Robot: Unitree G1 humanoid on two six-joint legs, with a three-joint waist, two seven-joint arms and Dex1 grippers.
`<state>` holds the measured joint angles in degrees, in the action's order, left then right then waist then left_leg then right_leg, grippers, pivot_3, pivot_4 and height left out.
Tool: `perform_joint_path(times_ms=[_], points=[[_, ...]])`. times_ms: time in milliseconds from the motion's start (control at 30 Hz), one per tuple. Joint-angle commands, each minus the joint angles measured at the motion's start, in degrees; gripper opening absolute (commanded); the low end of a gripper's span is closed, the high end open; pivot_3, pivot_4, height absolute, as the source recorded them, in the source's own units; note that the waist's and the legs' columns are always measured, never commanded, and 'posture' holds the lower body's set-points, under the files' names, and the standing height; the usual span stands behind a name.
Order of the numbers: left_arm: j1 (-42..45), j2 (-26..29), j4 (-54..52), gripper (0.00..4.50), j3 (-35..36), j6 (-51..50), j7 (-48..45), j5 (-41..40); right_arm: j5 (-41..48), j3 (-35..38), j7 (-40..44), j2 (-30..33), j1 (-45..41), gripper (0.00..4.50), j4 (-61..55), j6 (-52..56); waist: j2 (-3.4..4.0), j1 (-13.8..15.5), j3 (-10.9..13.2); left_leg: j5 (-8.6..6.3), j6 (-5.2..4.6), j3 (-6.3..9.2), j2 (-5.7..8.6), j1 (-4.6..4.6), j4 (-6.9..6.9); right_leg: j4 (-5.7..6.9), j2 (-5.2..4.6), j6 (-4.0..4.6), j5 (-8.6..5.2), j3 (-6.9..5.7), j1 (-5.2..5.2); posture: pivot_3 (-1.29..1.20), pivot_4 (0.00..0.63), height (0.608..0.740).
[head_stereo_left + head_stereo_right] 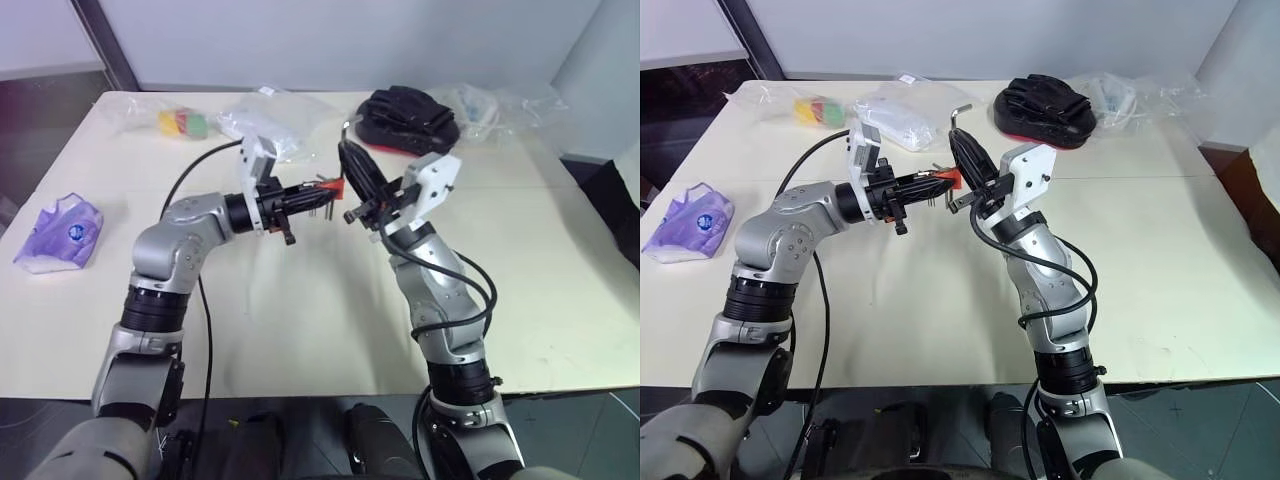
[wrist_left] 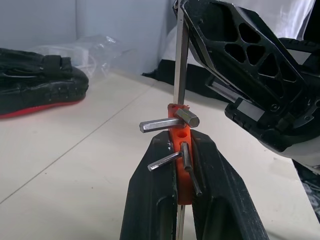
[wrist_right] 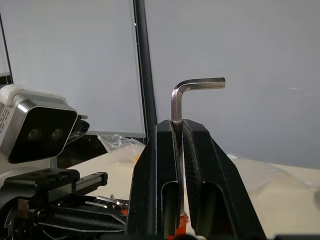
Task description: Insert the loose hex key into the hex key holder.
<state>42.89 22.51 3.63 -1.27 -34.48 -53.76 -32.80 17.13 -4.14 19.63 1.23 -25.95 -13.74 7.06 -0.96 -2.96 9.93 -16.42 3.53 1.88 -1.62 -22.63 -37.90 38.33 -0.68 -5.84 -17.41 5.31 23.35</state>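
Above the desk point(image 1: 300, 320), the left gripper point(image 2: 182, 150) has its jaws closed on the red holder point(image 2: 179, 145). The right gripper point(image 3: 179, 131) has its jaws clamped on the key point(image 3: 192, 87), whose long shank runs through the holder's end, bent end up.

On your cream table point(image 1: 300, 330) you have a black-and-red pouch point(image 1: 408, 120), clear plastic bags point(image 1: 262, 122), a purple packet point(image 1: 58, 232) and coloured blocks point(image 1: 183, 122).
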Motion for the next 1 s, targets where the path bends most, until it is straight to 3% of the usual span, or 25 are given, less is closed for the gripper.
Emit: perform_joint_path(times_ms=[33, 1000], points=[[1.11, 0.07, -2.32, 0.0, 1.01, 0.68, -0.21, -0.61, 0.18, -0.61, 0.55, 0.12, -0.71, 0.04, -1.62, -0.55, 0.0, 0.13, 0.0, 0.0, 0.0, 0.0, 0.0, 0.0, 0.0, 0.0, 0.0, 0.0, 0.0, 0.0, 0.0, 0.0, 0.15, 0.74], [1.49, -0.56, -2.25, 0.0, 1.01, 1.03, -0.04, -0.76, 0.01, 1.01, 0.82, 2.42, -1.26, 0.04, -0.44, -0.93, 0.0, 0.4, 0.0, 0.0, 0.0, -0.02, 0.0, 0.0, -0.02, 0.02, 0.01, 0.0, 0.0, 0.0, -0.01, 0.0, 0.15, 0.74]])
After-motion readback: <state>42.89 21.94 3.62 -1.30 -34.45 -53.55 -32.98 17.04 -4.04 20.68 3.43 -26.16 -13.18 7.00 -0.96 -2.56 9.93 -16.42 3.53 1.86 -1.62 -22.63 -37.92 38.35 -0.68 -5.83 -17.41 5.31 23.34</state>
